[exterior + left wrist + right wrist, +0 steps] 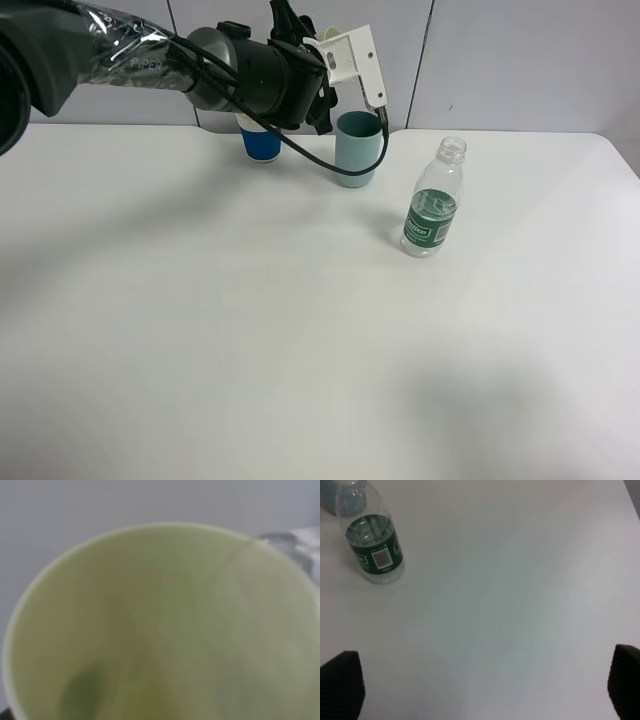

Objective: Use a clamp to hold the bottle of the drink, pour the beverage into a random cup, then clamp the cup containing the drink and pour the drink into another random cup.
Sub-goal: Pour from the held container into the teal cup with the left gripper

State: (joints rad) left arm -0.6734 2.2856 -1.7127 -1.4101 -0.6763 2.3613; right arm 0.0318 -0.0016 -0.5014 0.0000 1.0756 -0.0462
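Left wrist view fills with the tipped yellow-green cup [150, 620], which we judge clamped by the left clamp [360, 70] above the teal cup [357, 150], upper centre; second pour underway. Emptied, the bottle [433, 208] stands mid-right; right gripper [480, 690] fingers [340, 685] apart.

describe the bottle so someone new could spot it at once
On the white table, find the teal cup at the back. Right of it and nearer the front stands the bottle, upright and alone. It is the only clear thing, uncapped, with a dark green label.
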